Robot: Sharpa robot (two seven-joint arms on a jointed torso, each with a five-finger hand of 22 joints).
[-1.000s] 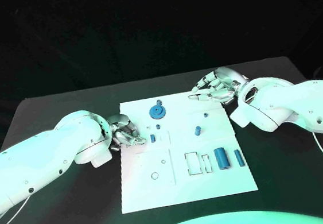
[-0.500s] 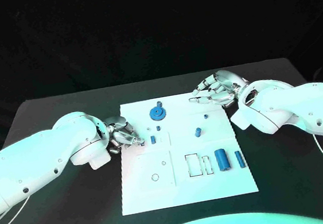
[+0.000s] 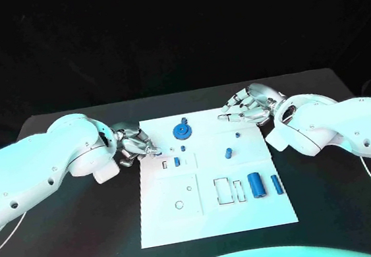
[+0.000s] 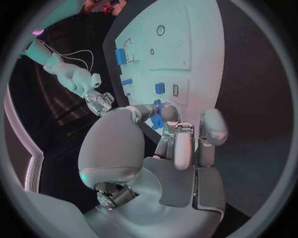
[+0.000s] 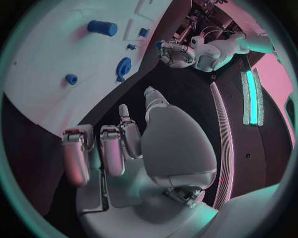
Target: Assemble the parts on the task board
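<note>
**Task board on a black table, a hand at each far corner.**

We see a black table (image 3: 90, 251) before a dark backdrop, with the white task board (image 3: 217, 213) at its middle. On the board we count one blue gear (image 3: 182, 130) near the far edge, two blue cylinders (image 3: 255, 185) near the right edge, and four smaller blue pieces (image 3: 228, 153) across the middle; the wrist views suggest the same pieces. The left hand (image 3: 134, 145), at the board's far left corner, pinches a small blue part (image 4: 157, 119) between its fingertips. The right hand (image 3: 247, 105), by the far right corner, has its fingers curled inward, holding nothing.
</note>
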